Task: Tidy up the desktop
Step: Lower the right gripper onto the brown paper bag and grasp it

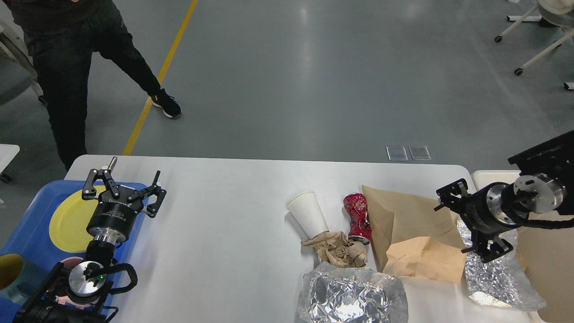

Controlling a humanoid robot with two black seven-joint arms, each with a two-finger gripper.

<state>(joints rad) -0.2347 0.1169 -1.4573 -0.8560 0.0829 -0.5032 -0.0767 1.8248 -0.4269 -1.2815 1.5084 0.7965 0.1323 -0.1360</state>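
Note:
The desktop (224, 215) is a wide white tabletop. Litter lies on its right half: a tipped white paper cup (308, 214), a crushed red can (358, 215), crumpled brown paper (338, 251), a brown paper bag (412, 229) and two sheets of crinkled foil (354, 296) (493, 273). My right gripper (459, 224) hangs open and empty at the bag's right edge, above the right foil. Over the blue tray's inner edge, my left gripper (125, 181) stands open, holding nothing.
A blue tray (27, 233) at the left holds a yellow plate (67, 220) and a teal cup (11, 269). A beige bin (547, 251) adjoins the table's right end. A person (67, 67) stands beyond the far left corner.

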